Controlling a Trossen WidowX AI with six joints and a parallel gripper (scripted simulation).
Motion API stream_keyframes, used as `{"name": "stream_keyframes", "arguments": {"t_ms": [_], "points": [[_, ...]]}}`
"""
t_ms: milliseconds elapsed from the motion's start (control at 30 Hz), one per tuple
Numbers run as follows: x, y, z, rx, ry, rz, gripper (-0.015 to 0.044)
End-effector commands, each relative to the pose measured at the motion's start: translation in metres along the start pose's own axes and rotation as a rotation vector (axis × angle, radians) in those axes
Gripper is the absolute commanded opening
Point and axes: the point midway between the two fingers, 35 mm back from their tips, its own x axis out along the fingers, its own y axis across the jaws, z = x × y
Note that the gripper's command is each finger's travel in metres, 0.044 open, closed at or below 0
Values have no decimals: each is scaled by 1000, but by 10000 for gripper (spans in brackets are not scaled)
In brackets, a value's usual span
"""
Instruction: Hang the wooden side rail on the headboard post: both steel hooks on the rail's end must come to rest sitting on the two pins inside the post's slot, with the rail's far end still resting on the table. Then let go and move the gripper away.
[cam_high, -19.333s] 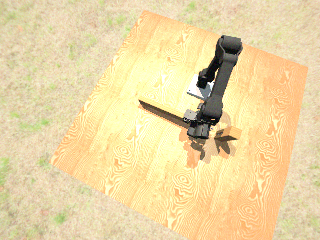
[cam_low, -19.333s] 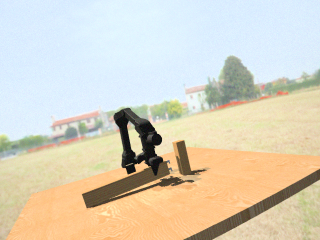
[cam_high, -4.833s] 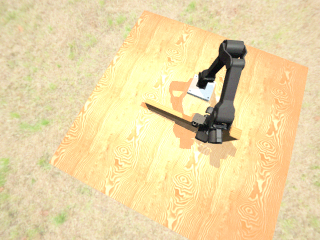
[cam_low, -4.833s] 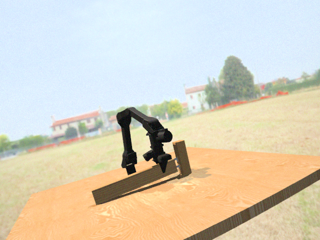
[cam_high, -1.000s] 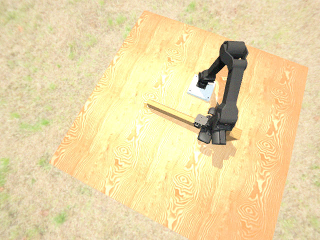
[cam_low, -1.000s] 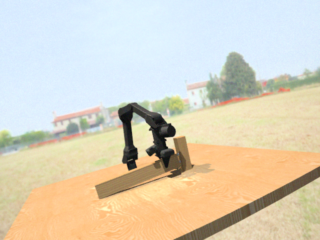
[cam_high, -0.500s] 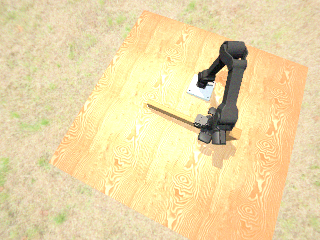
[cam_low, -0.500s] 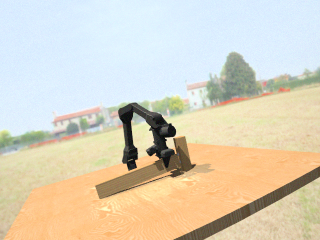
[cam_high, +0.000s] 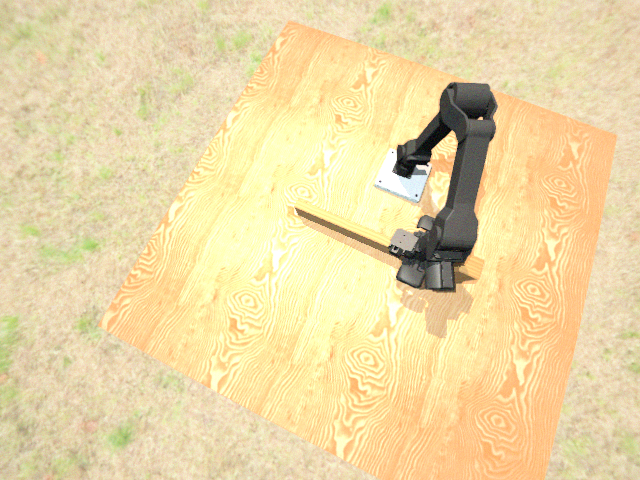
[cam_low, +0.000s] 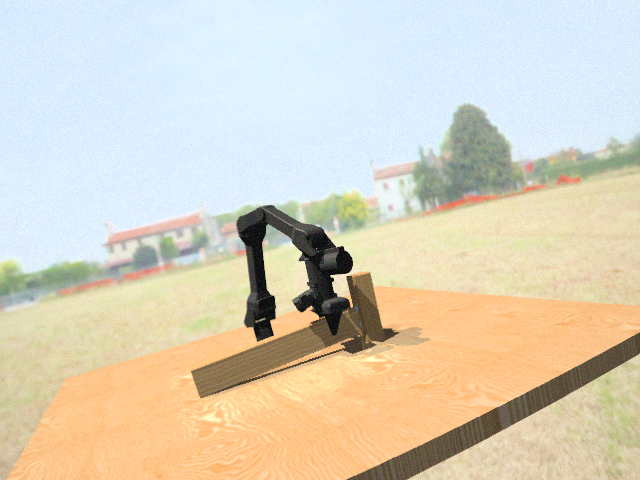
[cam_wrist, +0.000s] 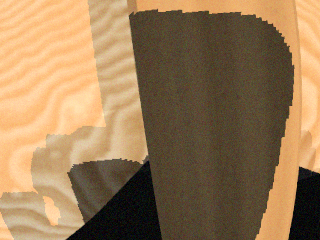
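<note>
A dry grass field with red-roofed houses (cam_low: 155, 235) and a tall dark tree (cam_low: 478, 149) lies behind a square wooden bench (cam_high: 310, 361) with bold orange and pale yellow grain.

The black gripper (cam_low: 330, 317) points down and is clamped partway closed on the side rail (cam_low: 268, 356), near the rail's post end; its dark fingers straddle the plank from above. In the wrist view the rail (cam_wrist: 214, 147) runs as a broad shaded brown band up the middle, with black gripper bodywork on both sides at the bottom.

The side rail (cam_high: 341, 227) is a long, flat, rectangular plank of plain light wood standing on its narrow edge. In the top view its long axis runs from about 10 o'clock, where the far end rests on the bench, to about 4 o'clock, where it meets the headboard post (cam_high: 473, 266). In the exterior view that gripped end is raised slightly, so the rail slopes upward toward the post. The headboard post (cam_low: 364, 304) is a short square-section block of the same wood, standing upright just beyond the gripper. The hooks and pins are hidden by the gripper and the rail's end.

The arm is matte black and angular, rising from a small pale grey metal base plate (cam_high: 408, 191).
</note>
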Motion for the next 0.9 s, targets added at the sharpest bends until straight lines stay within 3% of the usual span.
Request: {"name": "stream_keyframes", "arguments": {"t_ms": [0,867], "points": [[-2,1,-2,5,5,6,0],[-3,1,-5,5,5,6,0]]}}
